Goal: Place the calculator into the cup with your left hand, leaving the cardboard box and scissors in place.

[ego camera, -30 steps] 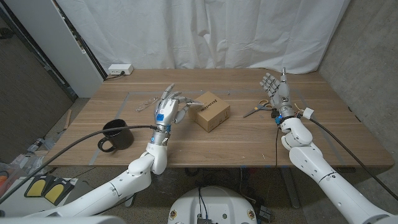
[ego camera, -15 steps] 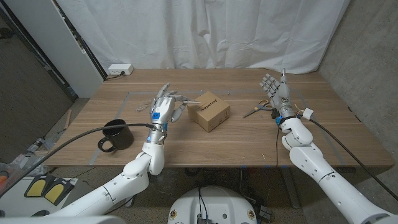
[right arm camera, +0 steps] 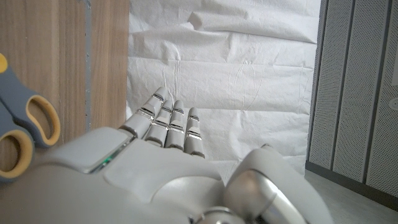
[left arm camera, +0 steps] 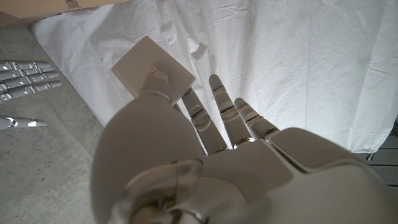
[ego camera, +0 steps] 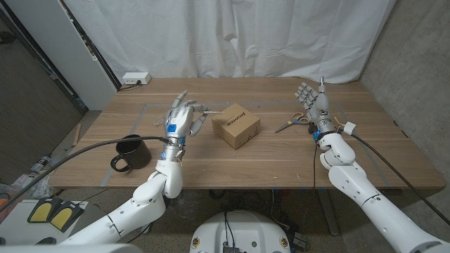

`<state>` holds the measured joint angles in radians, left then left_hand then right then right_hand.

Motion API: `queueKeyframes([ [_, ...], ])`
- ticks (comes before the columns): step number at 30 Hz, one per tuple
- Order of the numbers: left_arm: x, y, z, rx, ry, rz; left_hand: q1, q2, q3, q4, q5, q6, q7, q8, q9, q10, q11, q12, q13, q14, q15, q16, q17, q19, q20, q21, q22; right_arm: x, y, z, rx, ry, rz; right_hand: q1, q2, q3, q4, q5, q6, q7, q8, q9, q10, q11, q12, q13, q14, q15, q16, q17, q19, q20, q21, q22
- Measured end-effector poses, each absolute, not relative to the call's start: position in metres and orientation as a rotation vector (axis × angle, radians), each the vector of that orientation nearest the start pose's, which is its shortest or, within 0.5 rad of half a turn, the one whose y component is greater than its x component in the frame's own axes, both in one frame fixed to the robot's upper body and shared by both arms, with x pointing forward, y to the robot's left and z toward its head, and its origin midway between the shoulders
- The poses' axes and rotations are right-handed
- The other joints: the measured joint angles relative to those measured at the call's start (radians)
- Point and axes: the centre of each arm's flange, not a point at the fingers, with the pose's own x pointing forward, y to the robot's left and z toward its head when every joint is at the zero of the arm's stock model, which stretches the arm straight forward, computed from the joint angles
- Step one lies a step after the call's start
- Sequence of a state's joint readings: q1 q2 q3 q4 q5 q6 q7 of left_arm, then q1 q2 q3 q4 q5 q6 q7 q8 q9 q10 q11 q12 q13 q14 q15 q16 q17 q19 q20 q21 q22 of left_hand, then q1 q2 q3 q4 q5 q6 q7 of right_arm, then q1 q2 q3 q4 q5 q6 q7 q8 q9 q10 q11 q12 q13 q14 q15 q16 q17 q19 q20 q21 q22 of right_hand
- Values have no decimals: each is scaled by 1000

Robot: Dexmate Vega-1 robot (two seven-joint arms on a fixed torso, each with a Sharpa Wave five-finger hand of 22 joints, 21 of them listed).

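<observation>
The calculator (left arm camera: pixel 140 62) is a flat grey square in the left hand (ego camera: pixel 181 119). The left wrist view shows the thumb (left arm camera: pixel 155 84) pressed on one face and the fingers (left arm camera: pixel 217 106) reaching up behind it, so the hand is grasping it. The hand is lifted above the counter (ego camera: pixel 281 158), palm side turned away from the robot. It is between the cup (ego camera: pixel 133 151) and the box (ego camera: pixel 236 125), nearer the box.

The cup is a black mug with a handle. It stands upright near the front left edge of the counter, apart from the hand. The box is brown cardboard and sits closed in the middle of the counter.

The scissors (ego camera: pixel 292 123) lie to the right of the box. Their handles (right arm camera: pixel 25 124) are yellow and grey-blue. The right hand (ego camera: pixel 313 105) stands up just beside them with its fingers (right arm camera: pixel 171 121) straight and released, holding nothing.

A white power strip (ego camera: pixel 136 79) lies at the far left corner of the counter. A white curtain (ego camera: pixel 232 35) hangs behind.
</observation>
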<state>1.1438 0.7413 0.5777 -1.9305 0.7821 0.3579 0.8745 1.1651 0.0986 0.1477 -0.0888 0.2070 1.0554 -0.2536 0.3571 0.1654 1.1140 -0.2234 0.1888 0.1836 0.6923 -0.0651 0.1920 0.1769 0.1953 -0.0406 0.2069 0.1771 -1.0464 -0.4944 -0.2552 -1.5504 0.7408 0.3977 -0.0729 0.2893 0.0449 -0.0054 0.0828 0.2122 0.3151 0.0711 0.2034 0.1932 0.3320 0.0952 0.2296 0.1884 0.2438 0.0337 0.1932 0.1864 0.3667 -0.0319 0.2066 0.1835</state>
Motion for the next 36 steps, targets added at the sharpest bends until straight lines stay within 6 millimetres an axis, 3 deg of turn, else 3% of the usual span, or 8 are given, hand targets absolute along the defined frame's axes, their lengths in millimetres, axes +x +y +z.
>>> queueKeyframes([
  [36, 439, 237, -37, 1130, -987, 585, 5, -6, 4, 4, -7, 0, 0, -11, 2, 2, 2, -4, 0, 0, 0, -4, 0, 16, 5, 0, 2, 558, -316, -37, 239, -766, 169, 0, 0, -3, -3, 0, 0, 0, 0, 0, 0, 0, -4, 0, 0, 0, 0, 0, -4, -4, 0, 0],
])
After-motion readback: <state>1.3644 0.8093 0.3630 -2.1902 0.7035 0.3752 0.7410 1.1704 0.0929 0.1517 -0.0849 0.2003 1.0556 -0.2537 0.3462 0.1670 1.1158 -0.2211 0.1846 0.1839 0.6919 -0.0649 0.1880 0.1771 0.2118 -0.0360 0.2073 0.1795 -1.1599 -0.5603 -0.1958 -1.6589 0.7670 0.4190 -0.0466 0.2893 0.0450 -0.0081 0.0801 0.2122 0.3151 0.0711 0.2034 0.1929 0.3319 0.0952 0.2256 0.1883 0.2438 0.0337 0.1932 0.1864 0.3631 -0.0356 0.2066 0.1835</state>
